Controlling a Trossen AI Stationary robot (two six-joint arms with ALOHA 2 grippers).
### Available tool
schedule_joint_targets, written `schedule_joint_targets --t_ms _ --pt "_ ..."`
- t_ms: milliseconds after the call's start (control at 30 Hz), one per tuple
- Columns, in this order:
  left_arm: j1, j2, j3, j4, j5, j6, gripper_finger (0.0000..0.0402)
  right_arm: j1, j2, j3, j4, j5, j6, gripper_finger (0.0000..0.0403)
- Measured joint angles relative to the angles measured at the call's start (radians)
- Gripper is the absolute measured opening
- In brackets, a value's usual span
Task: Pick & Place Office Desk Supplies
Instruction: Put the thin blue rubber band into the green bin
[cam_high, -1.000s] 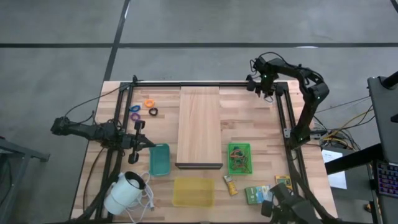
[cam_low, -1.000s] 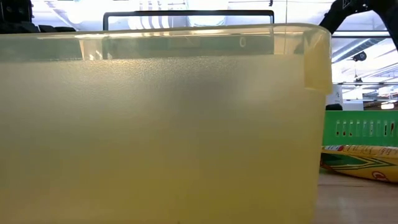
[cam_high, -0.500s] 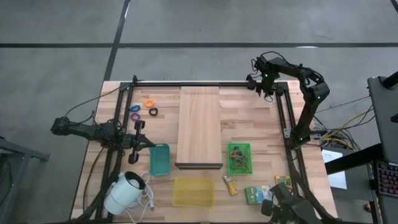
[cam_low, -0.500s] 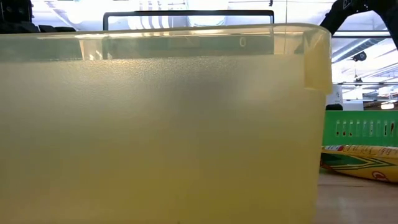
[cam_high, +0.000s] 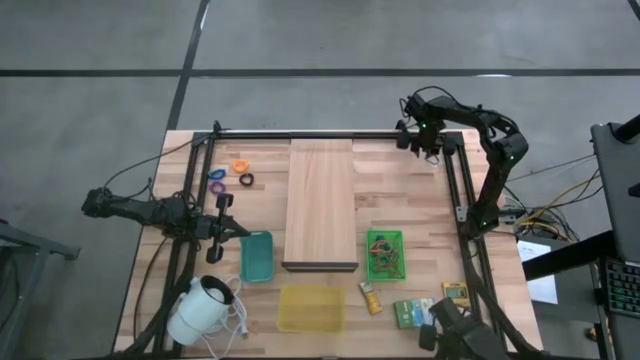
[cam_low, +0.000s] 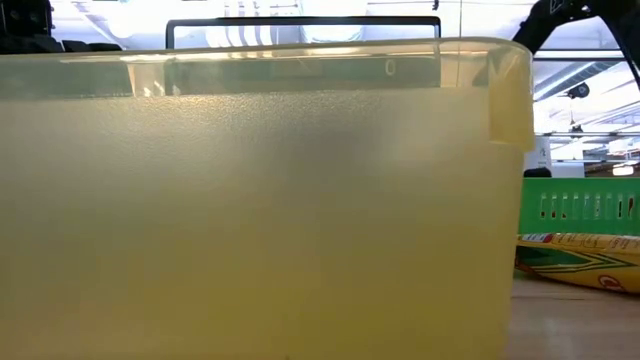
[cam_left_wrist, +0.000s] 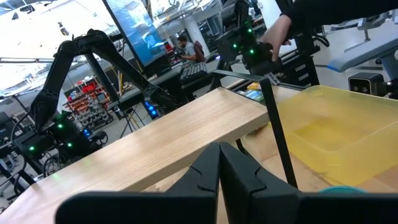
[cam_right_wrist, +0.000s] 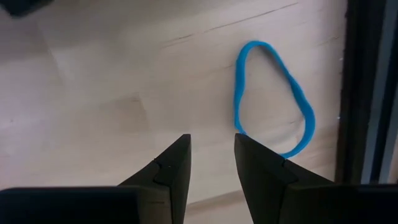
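Note:
My right gripper (cam_right_wrist: 212, 146) hangs open over the table's far right corner (cam_high: 424, 146), pointing down. A blue rubber-band loop (cam_right_wrist: 273, 99) lies flat on the wood just beside its fingertips, and nothing is between them. My left gripper (cam_high: 240, 230) waits shut and level at the left side (cam_left_wrist: 219, 157). Orange (cam_high: 239, 165), purple (cam_high: 216, 175) and black (cam_high: 246, 180) rings lie at the far left. Yellow-green packets (cam_high: 371, 297) lie near the front right.
A long wooden board (cam_high: 321, 203) lies in the middle. A teal tray (cam_high: 256, 255), a yellow tray (cam_high: 311, 307) and a green basket (cam_high: 385, 253) stand toward the front. A white corded device (cam_high: 200, 310) sits front left. A black frame rail (cam_right_wrist: 364, 93) runs beside the blue loop.

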Motion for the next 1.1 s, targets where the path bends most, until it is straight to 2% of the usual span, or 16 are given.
schedule_joint_targets --t_ms 167,467,700,1100 --pt "0.000 0.000 0.000 0.000 0.000 0.000 0.0012 0.003 0.000 -0.001 -0.005 -0.004 -0.014 0.0118" --pt "0.000 0.000 0.000 0.000 0.000 0.000 0.0012 -0.007 -0.007 0.005 -0.007 -0.074 -0.046 0.0118" --pt "0.000 0.000 0.000 0.000 0.000 0.000 0.0012 -0.014 -0.008 0.021 -0.005 -0.222 -0.121 0.0118" --pt "-0.001 0.000 0.000 0.000 0.000 0.000 0.0012 -0.014 -0.005 -0.005 0.004 -0.210 -0.093 0.0118"
